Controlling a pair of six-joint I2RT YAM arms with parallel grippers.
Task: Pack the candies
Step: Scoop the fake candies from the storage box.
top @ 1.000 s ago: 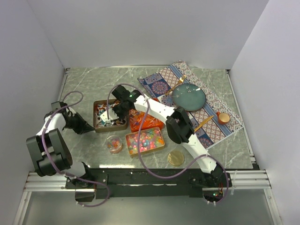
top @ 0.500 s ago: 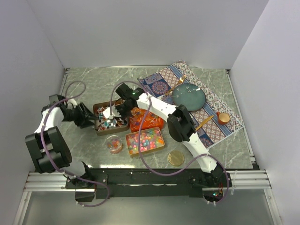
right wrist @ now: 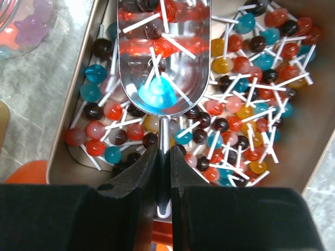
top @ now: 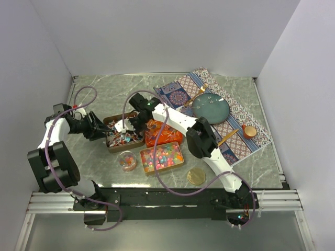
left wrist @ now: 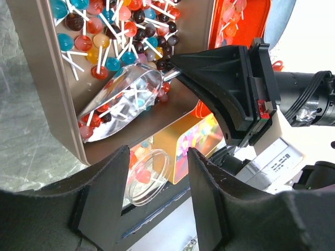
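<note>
The candies (right wrist: pixel 241 64) are round lollipops on white sticks, in red, blue, amber and dark colours, lying loose in a rectangular metal tin (left wrist: pixel 42 73) at the left centre of the worktop (top: pixel 104 94). A few of them, one blue among red and dark ones, sit in the bowl of a shiny metal scoop (right wrist: pixel 159 57) that is lowered into the tin over the heap. The right fingers (right wrist: pixel 133 180) are clenched on the thin handle of the scoop, one on each side. The left fingers (left wrist: pixel 104 193) are spread apart and grasp nothing; they stand at the left end of the tin, just beside its rim. Next to this tin are an orange-red tin (top: pixel 163 135) and a tin of multicoloured jellies (top: pixel 162 157), with a small clear round jar (top: pixel 127 160) in front. A round gold lid (top: pixel 197 176) lies nearer the arm bases. A patterned cloth (top: pixel 235 112) carrying a dark round plate (top: pixel 210 108) occupies the right side.
</note>
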